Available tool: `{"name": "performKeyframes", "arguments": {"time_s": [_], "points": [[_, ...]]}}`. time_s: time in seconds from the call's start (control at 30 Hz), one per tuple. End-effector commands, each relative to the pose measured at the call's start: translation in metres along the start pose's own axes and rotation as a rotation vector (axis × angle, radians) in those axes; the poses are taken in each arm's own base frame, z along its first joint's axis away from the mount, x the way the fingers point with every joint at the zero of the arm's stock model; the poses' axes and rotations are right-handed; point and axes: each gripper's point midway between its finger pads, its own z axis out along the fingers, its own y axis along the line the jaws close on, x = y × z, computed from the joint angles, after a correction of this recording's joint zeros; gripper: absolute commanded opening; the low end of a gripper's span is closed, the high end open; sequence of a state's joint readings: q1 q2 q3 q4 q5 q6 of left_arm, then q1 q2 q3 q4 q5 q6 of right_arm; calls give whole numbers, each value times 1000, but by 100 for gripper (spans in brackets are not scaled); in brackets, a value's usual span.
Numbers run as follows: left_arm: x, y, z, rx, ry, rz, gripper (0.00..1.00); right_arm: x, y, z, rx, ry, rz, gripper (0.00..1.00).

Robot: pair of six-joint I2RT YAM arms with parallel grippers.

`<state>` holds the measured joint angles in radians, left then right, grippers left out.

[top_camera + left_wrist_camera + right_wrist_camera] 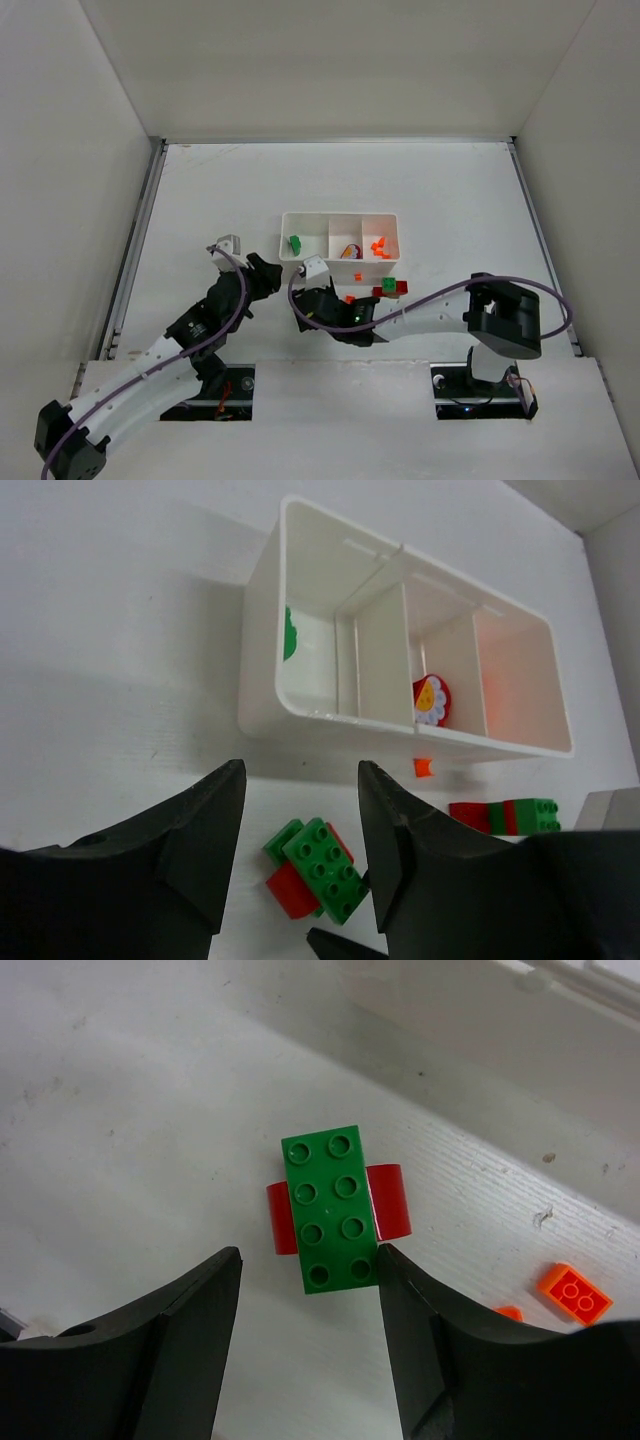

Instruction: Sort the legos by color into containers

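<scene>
The table is a white board with faint grain and a few dark specks. It sits in a plain white box of walls on three sides, with a metal rail along its left and right edges.

The tray lies near the middle of the table. Its left compartment holds one green piece, the middle one a round red piece with yellow and white on it, and the right one several orange pieces.

At 7 o'clock from the tray, a green brick lies stacked across a red brick on the bare table. The right gripper hangs over this stack with its jaws wide apart, one on each side, and grips nothing. The left gripper points at the same stack from the other side, jaws also spread and empty.

At 5 o'clock from the tray a red and green pair lies on the table. A small orange piece sits at 6 o'clock, close to the tray's near wall. One more orange bit lies near the stack.
</scene>
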<state>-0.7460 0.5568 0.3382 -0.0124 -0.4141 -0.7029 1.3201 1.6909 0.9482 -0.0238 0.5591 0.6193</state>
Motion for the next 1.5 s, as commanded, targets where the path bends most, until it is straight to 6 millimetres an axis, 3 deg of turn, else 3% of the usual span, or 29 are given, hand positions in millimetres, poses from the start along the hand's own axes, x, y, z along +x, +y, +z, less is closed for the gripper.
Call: {"name": "performKeyframes", "arguments": {"time_s": [0.0,0.4,0.7,0.97,1.13,1.3,1.47], "points": [[15,9,-3,-17,43,-18,45,-12,2,7,10,-11,-3,62],[15,20,-11,-27,27,-25,45,-35,0,-2,46,-70,-9,62],[15,21,-12,-28,36,-26,44,-17,-4,20,62,-8,-31,62],[20,19,-16,-14,55,-32,44,-13,-5,26,53,12,-25,53],[21,23,-18,-24,60,-33,45,-12,-6,26,54,13,-16,32],[16,19,-21,-3,48,-45,47,-25,-8,12,41,-25,26,23],[5,-2,-31,87,27,-128,51,-53,-10,-19,-33,-119,161,22]]}}
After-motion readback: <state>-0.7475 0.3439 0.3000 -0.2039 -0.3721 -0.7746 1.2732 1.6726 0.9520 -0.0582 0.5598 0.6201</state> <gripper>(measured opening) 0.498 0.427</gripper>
